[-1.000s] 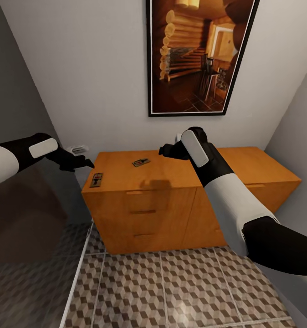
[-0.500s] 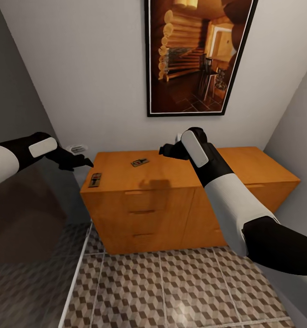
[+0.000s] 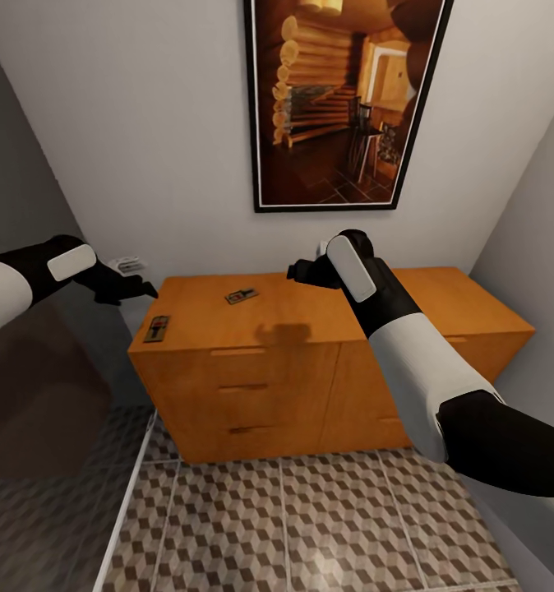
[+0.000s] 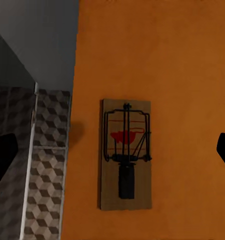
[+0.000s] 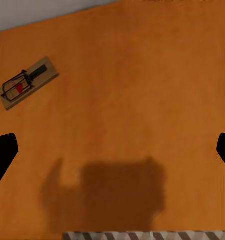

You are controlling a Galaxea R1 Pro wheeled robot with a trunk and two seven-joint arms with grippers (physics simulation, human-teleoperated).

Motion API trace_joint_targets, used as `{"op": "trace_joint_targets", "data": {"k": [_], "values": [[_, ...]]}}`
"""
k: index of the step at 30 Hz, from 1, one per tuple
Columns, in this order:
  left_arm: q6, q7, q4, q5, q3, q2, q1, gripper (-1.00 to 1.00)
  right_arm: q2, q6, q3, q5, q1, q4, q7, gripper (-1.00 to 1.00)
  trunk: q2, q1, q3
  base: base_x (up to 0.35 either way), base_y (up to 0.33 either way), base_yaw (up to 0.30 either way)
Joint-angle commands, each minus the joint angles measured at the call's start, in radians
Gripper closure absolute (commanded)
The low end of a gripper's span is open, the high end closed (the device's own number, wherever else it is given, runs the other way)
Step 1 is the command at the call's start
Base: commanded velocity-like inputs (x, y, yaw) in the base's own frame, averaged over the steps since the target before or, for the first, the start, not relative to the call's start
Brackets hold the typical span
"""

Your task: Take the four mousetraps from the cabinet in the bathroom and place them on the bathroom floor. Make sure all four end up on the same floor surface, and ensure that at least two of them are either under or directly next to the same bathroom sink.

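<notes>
**Orange cabinet top, two traps in sight, pick not started**

Tiled bathroom floor (image 3: pixel 310 526) nearest the robot: cube-pattern tiles, no trap on the stretch that shows. No sink showing, so placement is a later step.

Cabinet (image 3: pixel 269 395) stands against the back wall, drawer fronts shut. Two mousetraps lie flat on its top:
- first mousetrap (image 3: pixel 156 328) at the front left corner, long side along the left edge. Left wrist view has it almost centred (image 4: pixel 126 153), wooden base, wire bar, red bait patch.
- second mousetrap (image 3: pixel 241 295) further back, near the rear edge, left of centre, turned at an angle. Right wrist view catches it off toward one corner (image 5: pixel 28 82).

Left gripper (image 3: pixel 137 288) hovers off the cabinet's left edge, above and just beyond the first trap; fingertips (image 4: pixel 3 155) spread wide, nothing between them. Right gripper (image 3: pixel 297 271) hangs over the middle of the top, also spread wide and empty, its shadow (image 5: pixel 107 195) on the wood below.

Judgement: stage is approach/align for the first pick, zero of four moved. Next move: bring the left gripper down over the corner trap, then close across its narrow width. It's thin and flat, so the fingers need to reach nearly to the wood. Other two traps not located.

Framed picture (image 3: pixel 343 99) on the wall behind.
</notes>
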Motion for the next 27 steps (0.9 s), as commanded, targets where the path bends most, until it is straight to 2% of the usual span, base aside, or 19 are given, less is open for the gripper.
{"op": "trace_joint_targets", "data": {"k": [1, 17, 27], "values": [[0.0, 0.002, -0.002, 0.003, -0.007, -0.001, -0.002, -1.0, 0.0, 0.001, 0.002, -0.01, -0.001, 0.0, -0.01, -1.0, -0.001, 0.0, -0.001, 0.024, -0.042, 0.0], [0.0, 0.026, 0.0, 0.004, -0.006, -0.035, -0.002, -1.0, 0.0, 0.001, 0.0, -0.01, -0.001, 0.0, -0.01, -1.0, -0.001, 0.0, -0.001, 0.006, -0.01, 0.0], [0.0, 0.026, -0.001, 0.003, -0.006, -0.039, -0.001, -1.0, 0.0, 0.001, 0.0, -0.01, -0.001, 0.0, -0.01, -1.0, -0.001, 0.0, -0.001, 0.062, -0.062, 0.0]]}}
